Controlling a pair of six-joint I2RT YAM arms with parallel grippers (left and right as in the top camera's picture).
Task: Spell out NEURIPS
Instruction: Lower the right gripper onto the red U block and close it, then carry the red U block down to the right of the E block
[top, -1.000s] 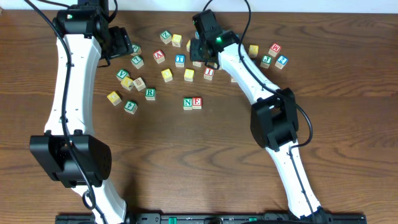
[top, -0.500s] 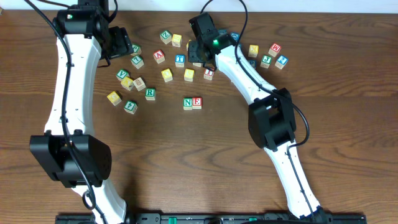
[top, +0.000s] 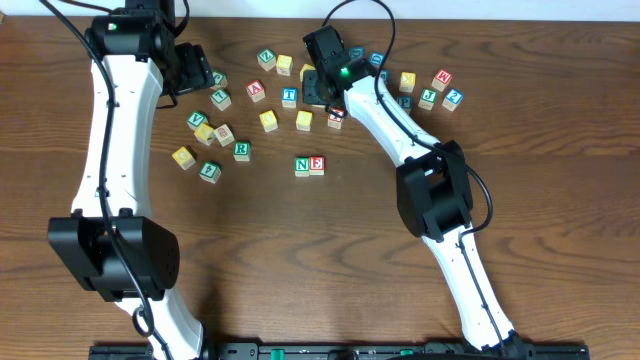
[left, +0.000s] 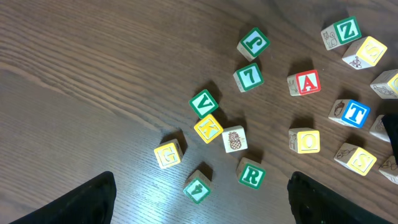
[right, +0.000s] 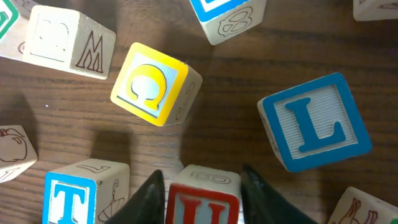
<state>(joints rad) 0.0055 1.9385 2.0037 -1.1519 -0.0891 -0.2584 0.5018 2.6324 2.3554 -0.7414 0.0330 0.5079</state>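
The right gripper (right: 202, 177) is down among the scattered letter blocks at the far side of the table (top: 300, 260), its two fingers (right: 153, 194) closed narrow against opposite sides of the red U block (right: 203, 204), which sits between them on the wood. The cluster around it is tight: a blue T block (right: 84, 191) lies just beside the left finger, a yellow block (right: 155, 84) tilted on its corner sits just ahead, a blue L block (right: 317, 124) is near the other finger, and an M block (right: 68, 40) lies further off at the top left. Seen from overhead, the N block (top: 302, 165) and E block (top: 317, 164) stand touching side by side nearer the middle of the table, well apart from the pile, with bare wood to the right of the E. The left gripper (left: 200, 199) hangs over the left group of blocks with its fingers spread wide and nothing between them; below it lie a green V block (left: 203, 103), a yellow K block (left: 208, 128), a green R block (left: 251, 174) and a red A block (left: 304, 82), among others.
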